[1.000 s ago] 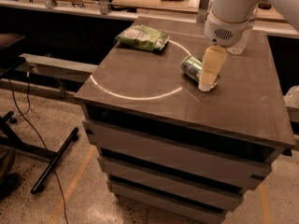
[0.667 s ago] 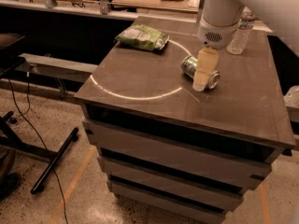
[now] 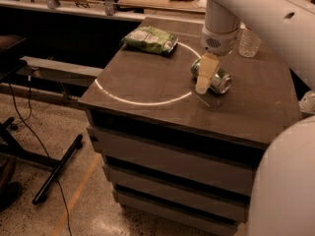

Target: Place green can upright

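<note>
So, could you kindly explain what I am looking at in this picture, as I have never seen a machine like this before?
There is just one view, looking down on a dark table with drawers below. Where the camera is mounted I cannot say. The big white shape coming in from the upper right is the robot's single arm. At its end is the gripper, the pincer it grasps with. It is lowered right at a green can, which lies on its side at the right edge of a white ring marked on the tabletop. The gripper is open and is not holding the can. The job is to stand that can upright, which is not yet done. Further back are a green-and-white snack bag, lying flat, and a clear water bottle, standing.
</note>
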Controlling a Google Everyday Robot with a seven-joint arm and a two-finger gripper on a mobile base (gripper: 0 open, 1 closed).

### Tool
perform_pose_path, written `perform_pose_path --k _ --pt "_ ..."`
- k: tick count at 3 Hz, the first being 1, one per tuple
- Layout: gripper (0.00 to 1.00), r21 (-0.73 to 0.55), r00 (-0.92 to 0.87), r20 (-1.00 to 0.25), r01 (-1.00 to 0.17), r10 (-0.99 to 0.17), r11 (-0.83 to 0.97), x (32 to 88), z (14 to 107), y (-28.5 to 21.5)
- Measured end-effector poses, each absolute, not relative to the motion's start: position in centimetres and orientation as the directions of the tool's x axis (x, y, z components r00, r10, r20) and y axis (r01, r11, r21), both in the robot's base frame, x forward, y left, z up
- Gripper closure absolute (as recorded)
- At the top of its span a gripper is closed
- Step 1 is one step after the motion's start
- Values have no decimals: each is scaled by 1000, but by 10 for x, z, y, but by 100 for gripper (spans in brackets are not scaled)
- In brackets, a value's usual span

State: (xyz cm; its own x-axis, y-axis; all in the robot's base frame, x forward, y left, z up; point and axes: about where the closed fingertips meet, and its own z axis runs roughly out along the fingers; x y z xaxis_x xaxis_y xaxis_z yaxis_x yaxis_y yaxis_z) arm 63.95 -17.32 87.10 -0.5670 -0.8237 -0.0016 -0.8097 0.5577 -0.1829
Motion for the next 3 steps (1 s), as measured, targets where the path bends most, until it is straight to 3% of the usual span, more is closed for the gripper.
perform_pose_path --k 3 --pt "0 -158 -696 -58 -701 -715 695 666 850 -159"
